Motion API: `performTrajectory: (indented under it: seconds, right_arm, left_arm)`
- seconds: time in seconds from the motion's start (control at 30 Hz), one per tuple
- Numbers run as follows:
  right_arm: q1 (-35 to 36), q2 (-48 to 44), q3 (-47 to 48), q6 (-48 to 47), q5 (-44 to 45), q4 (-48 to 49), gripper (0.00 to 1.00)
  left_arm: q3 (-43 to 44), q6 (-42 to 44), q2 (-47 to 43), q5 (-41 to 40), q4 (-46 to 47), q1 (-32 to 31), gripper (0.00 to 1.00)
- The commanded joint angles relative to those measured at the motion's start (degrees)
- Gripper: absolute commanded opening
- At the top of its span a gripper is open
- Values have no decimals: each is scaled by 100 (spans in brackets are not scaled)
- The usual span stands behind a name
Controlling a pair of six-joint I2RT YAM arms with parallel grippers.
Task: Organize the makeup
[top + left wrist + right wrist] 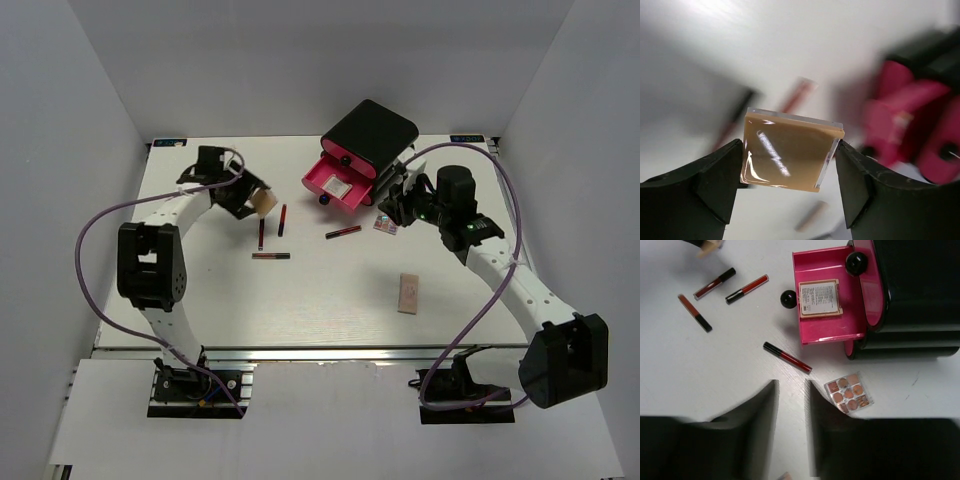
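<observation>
My left gripper (258,200) is shut on a flat square beige palette (787,150) and holds it above the table, left of the box; the palette also shows in the top view (266,203). Three dark-red sticks (282,220) (261,234) (271,256) lie under and beside it. A fourth stick (787,357) lies in front of the open pink drawer (860,295), which holds one square palette (819,298). A small eyeshadow palette (849,392) lies next to my right gripper (791,400), which is slightly open, empty and well above the table. A flat beige case (408,293) lies nearer the front.
The black box (370,135) with pink drawers stands at the back centre, its middle drawer pulled out towards the left front, black knobs (788,298) showing. White walls close the table at the back and sides.
</observation>
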Motion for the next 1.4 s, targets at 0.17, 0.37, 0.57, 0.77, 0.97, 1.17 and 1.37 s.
performTrajectory:
  seconds: [0.17,0.37,0.57,0.77,0.97,1.17,1.37]
  right_arm:
    - [-195,-418,-366,286,329,483,0]
    - [-414,-611,-542,365,400,421,0]
    - [-520,-726,-657,383,400,386,0]
    - [-564,-699,-657,374,347,386,0]
    - [-573,-577,-578,234,260,316,9]
    - [-573,-410,-499,-469,-461,-648,63]
    - [-573,109,-367,-445,-190,-1590,70]
  left_arm:
    - [878,-2414,516,896,2457,-1391,1]
    - [2469,-2651,1467,668,2132,-1839,3]
    - [3095,-2546,1864,422,1386,-1919,27]
    - [2717,-2537,1539,316,1333,-1910,72]
    - [2804,-2485,1354,307,1288,-1910,97]
    - [3339,-2231,1363,272,884,-1919,98]
    - [3666,-1616,1100,149,576,-1857,98]
